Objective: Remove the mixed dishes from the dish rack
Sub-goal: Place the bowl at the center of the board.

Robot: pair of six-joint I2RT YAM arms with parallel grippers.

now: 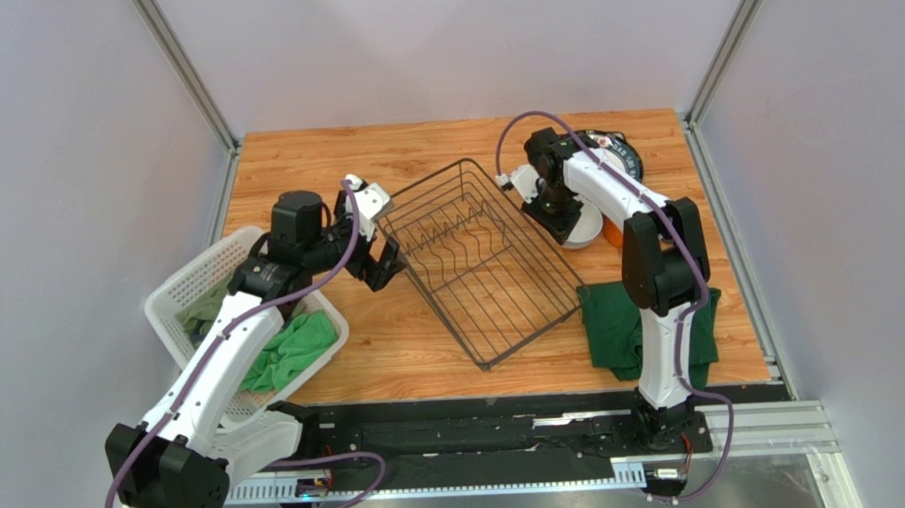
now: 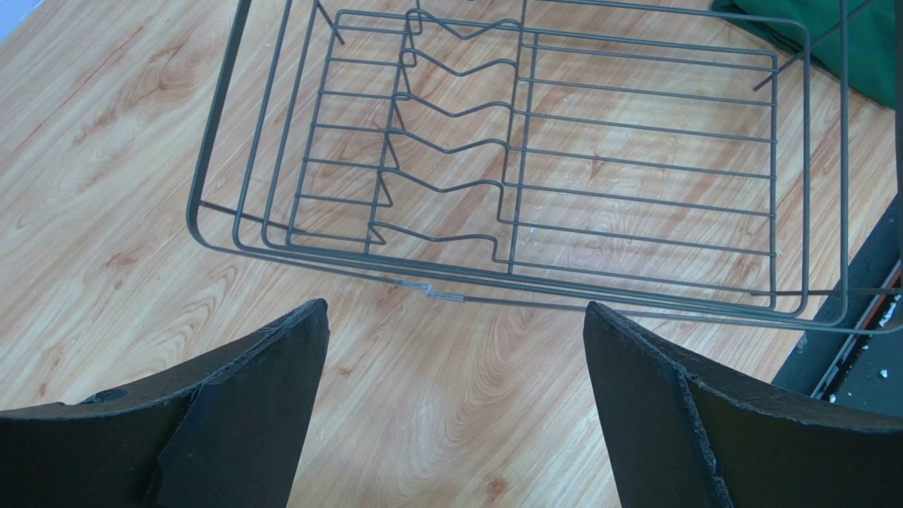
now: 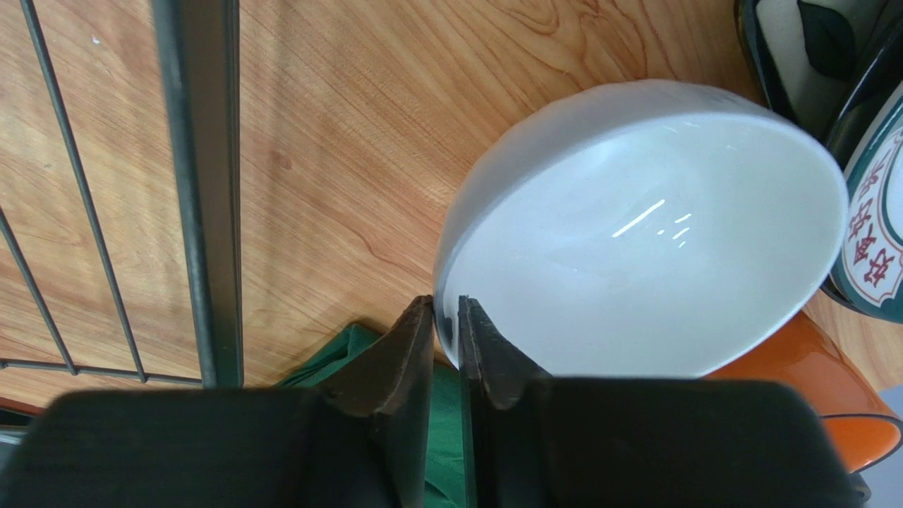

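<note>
Though grey walls [image 1: 63,172] enclose the wood table [image 1: 409,333], only the right wrist view shows the right gripper [image 3: 445,326] narrowly straddling the rim of the white bowl [image 3: 636,233] beside the dish rack [image 3: 196,159], its grip uncertain, while the left gripper [image 2: 456,309] gapes wide.

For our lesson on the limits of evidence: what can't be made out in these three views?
Top view: the right arm covers most of the white bowl, orange mug and lettered plate.
Right wrist view: the frame edge cuts off that plate; the fingers of the right gripper hide whether they pinch the bowl's rim.
Left wrist view: the dish rack runs past the top edge.
</note>
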